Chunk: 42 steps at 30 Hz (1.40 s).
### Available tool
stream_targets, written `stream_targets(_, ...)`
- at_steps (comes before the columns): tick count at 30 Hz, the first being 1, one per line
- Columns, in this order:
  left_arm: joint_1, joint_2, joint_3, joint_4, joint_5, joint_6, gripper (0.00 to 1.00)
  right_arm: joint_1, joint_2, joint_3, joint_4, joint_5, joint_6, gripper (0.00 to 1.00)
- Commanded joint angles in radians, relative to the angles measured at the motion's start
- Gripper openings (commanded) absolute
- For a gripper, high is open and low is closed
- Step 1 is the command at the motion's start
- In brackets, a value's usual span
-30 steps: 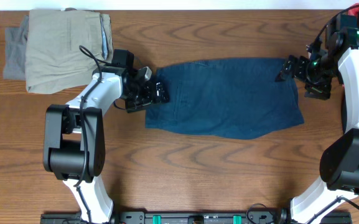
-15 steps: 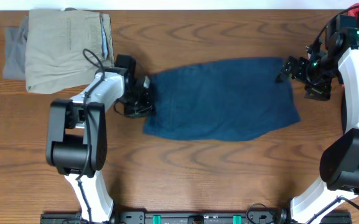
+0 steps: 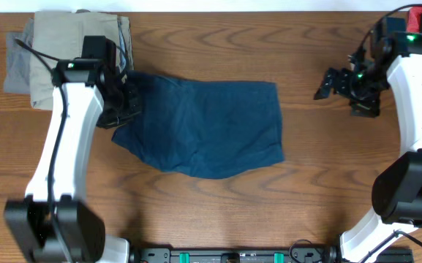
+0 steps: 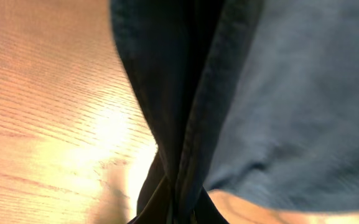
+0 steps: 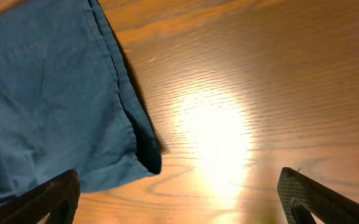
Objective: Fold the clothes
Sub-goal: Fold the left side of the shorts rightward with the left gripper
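Left pincer (image 3: pixel 128 107) is clenched on the bunched left edge of the navy shorts (image 3: pixel 203 128), which lie spread on the table (image 3: pixel 306 197) just beside the folded khaki garment (image 3: pixel 68 55), while the right pincer (image 3: pixel 326 84) hovers released, well apart from them.

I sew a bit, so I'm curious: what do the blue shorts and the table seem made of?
The blue shorts look like soft, matte woven cloth, perhaps cotton: stitched hem, limp folds. The table shows wood grain with a glare-catching sheen; solid wood or laminate, I cannot tell.
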<state>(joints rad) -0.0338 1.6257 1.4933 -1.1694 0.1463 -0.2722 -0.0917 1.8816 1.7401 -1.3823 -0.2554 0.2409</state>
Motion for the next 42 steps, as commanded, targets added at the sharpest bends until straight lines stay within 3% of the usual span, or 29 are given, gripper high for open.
stream_targets(1, -0.065, -0.052, 0.011, -0.020, -0.023, -0.006, 0.06, 0.046, -0.023, 0.010, 0.009, -0.004, -0.013, 0.99)
stream_targets(9, -0.266, -0.077, 0.010, 0.039, -0.024, -0.103, 0.06, 0.134, -0.023, -0.057, 0.080, 0.019, 0.027, 0.99)
stream_targets(18, -0.465, -0.057, 0.010, 0.206, -0.025, -0.129, 0.06, 0.239, -0.023, -0.308, 0.356, 0.011, 0.046, 0.98)
stream_targets(20, -0.498, -0.057, 0.010, 0.228, -0.029, -0.129, 0.06, 0.255, -0.023, -0.349, 0.401, 0.011, 0.066, 0.88)
stream_targets(22, -0.529, -0.057, 0.010, 0.250, -0.028, -0.130, 0.06, 0.264, -0.023, -0.383, 0.438, 0.012, 0.087, 0.58)
stream_targets(24, -0.555, -0.057, 0.010, 0.268, -0.028, -0.130, 0.06, 0.265, -0.023, -0.412, 0.465, 0.012, 0.109, 0.40)
stream_targets(26, -0.577, -0.057, 0.010, 0.284, -0.029, -0.130, 0.06, 0.265, -0.020, -0.436, 0.486, 0.012, 0.127, 0.29)
stream_targets(32, -0.611, -0.057, 0.010, 0.293, -0.087, -0.130, 0.06, 0.265, 0.014, -0.488, 0.523, 0.076, 0.151, 0.21)
stream_targets(42, -0.549, -0.115, 0.042, 0.074, -0.385, -0.159, 0.06, 0.245, 0.051, -0.490, 0.502, 0.154, 0.145, 0.18)
